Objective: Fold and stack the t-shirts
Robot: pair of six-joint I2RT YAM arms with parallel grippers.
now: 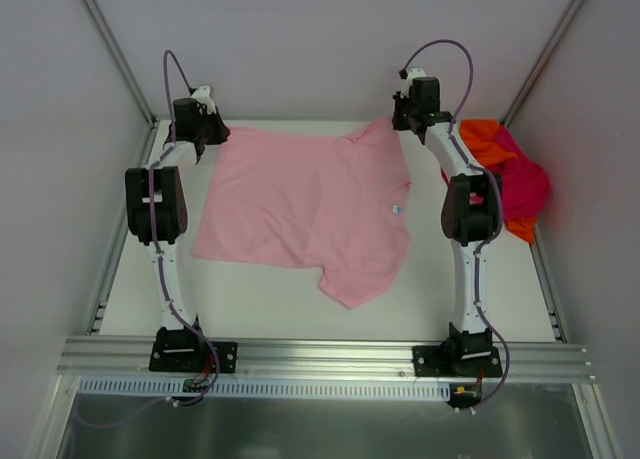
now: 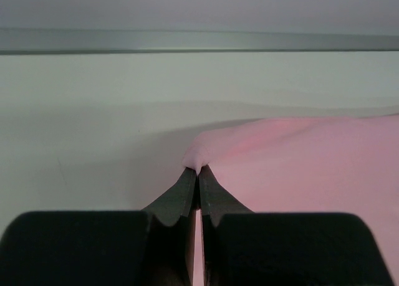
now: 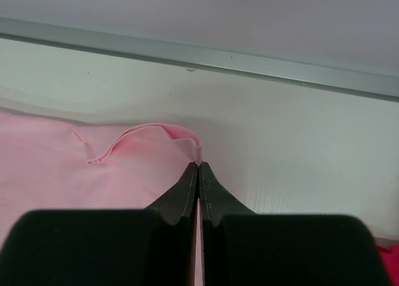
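1. Left gripper point(image 2: 198, 170): clamped on the far-left corner of the pink shirt point(image 1: 300, 204).
2. Same pink shirt: spread flat mid-table point(image 1: 250, 299), no fold made.
3. Right gripper point(image 3: 198, 166): clamped on its far-right edge.
4. Heap point(image 1: 512, 177), right side: unfolded; no stack begun.

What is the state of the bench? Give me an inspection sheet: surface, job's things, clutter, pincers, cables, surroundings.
Surface: white tabletop, no spills seen.
Job's things: pink fabric t-shirt spread out; crumpled heap of orange and magenta garments at the far right.
Clutter: nothing seen.
Pincers: left pincer shut on the t-shirt's far left corner; right pincer shut on its far right edge.
Cables: purple cables loop off both wrists.
Surroundings: pale enclosure walls; aluminium rail at the near edge.
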